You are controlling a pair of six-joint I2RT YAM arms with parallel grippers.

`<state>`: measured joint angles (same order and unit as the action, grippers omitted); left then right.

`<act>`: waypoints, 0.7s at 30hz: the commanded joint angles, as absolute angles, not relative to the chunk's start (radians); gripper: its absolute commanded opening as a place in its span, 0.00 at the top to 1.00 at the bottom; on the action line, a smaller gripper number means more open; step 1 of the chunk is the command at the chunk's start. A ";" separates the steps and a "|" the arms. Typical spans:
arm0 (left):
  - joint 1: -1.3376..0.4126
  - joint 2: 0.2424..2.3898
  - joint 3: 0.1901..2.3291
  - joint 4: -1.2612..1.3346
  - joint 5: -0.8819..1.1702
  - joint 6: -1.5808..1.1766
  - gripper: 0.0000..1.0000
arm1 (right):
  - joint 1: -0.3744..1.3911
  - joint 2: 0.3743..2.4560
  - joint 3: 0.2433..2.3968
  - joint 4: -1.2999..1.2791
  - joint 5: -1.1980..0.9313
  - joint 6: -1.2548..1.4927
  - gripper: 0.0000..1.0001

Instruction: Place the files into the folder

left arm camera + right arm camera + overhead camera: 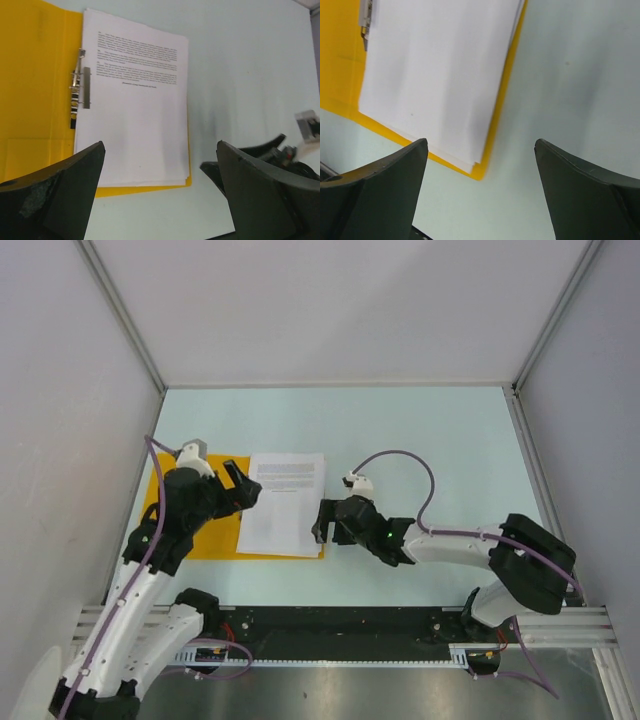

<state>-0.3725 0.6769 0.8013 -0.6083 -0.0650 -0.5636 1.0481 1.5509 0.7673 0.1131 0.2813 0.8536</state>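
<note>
You have the files (pixel 285 505) stacked on the open folder's (pixel 213 540) right half, long axis near-to-far, your spread left claw (pixel 243 488) over its bare left half, likely best placed to close it, your spread right claw (pixel 320 522) just right of the stack.

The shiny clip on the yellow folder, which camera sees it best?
The left wrist view. There the metal clip shows whole, lying along the left edge of the papers in the open folder. The right wrist view catches only its end. In the top view it is hard to make out.
</note>
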 commanded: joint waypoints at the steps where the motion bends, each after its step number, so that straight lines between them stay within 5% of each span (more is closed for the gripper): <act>1: -0.204 0.739 0.862 -0.581 0.115 -0.505 0.01 | 1.005 1.454 0.796 -0.066 0.330 0.600 0.07; 9: 0.192 0.992 0.784 -0.394 0.610 -0.595 0.01 | 0.806 1.558 0.919 0.190 0.086 0.534 0.08; 21: 0.199 1.008 0.764 -0.337 0.531 -0.546 0.02 | 0.652 1.965 1.230 0.255 -0.071 0.578 0.03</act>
<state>0.1932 1.0481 0.7731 -0.3809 0.5205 -0.5686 0.6418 1.9118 1.1389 0.2447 -0.0391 0.5831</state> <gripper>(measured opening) 0.983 0.967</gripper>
